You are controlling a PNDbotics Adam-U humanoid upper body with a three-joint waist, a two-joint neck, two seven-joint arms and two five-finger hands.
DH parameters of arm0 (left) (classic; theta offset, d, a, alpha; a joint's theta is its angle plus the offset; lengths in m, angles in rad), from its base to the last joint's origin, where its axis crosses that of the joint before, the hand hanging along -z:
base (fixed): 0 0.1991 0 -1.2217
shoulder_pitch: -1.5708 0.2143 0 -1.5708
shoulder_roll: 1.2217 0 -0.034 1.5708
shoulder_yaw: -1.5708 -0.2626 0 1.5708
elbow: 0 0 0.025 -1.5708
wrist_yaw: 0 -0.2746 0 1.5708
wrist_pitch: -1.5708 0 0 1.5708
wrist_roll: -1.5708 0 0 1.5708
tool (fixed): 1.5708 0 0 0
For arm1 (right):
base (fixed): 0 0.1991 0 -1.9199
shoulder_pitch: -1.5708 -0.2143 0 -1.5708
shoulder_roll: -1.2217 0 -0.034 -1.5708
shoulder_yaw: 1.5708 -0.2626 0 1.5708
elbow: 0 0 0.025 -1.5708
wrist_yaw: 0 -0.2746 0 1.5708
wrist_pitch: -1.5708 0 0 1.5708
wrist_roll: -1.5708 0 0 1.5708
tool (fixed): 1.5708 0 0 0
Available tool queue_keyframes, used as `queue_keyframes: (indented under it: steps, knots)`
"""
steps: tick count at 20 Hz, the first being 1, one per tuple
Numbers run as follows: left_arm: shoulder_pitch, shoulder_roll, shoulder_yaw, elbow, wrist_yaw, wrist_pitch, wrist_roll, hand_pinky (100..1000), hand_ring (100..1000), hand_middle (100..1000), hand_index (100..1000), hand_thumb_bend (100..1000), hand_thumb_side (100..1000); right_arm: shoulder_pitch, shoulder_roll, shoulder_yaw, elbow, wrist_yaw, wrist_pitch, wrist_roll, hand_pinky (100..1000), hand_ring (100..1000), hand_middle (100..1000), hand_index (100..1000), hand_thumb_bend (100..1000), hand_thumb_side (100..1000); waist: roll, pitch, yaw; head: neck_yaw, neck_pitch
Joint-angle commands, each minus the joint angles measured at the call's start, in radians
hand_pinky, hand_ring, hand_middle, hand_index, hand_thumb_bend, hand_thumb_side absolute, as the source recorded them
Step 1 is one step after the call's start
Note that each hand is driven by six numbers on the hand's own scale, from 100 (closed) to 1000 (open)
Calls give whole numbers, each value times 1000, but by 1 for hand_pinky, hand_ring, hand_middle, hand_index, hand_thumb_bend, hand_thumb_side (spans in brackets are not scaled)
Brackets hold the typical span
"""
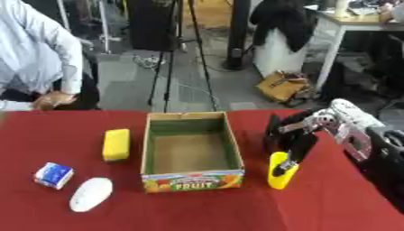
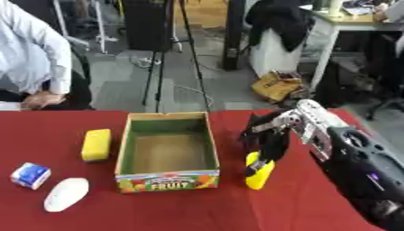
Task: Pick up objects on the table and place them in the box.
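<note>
An open cardboard box (image 1: 233,144) with "FRUIT" on its front stands in the middle of the red table; nothing lies inside it. Just right of it, my right hand (image 1: 287,137) reaches down from the right with its fingers open at the top of a yellow cup (image 1: 278,173), whose lower end sits at the table. Left of the box lie a yellow sponge block (image 1: 116,144), a small blue and white carton (image 1: 53,175) and a white oval object (image 1: 91,194). My left hand shows in neither view.
The red table (image 1: 205,212) runs across both views, with bare cloth in front of the box. A person in a white shirt (image 1: 35,54) leans at the far left edge, away from the objects. Tripod legs and a desk stand beyond the table.
</note>
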Motion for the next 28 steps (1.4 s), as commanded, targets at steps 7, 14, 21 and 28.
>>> queue_keyframes:
  steps: [7,14,21,28]
  knots:
    - [-18,9,5,-14,14,-3,-3,878,841,766,809,100,915,-34,-7,-23,52,46,-45,17,791,945,947,1000,618,475,3,-6,3,-6,-12]
    - [-20,7,7,-14,20,-4,3,895,836,761,804,100,915,-38,-6,-37,77,42,-38,17,740,935,943,1000,549,356,5,-2,5,-10,-18]
    - [-20,3,6,-14,24,-9,15,901,824,757,798,100,913,-48,-3,-46,88,32,-30,13,692,917,935,1000,551,337,5,0,7,-15,-23]
    - [-24,2,7,-14,25,-10,24,901,820,755,795,100,909,-48,5,-53,121,35,-13,17,693,888,918,1000,568,343,6,3,13,-15,-25]
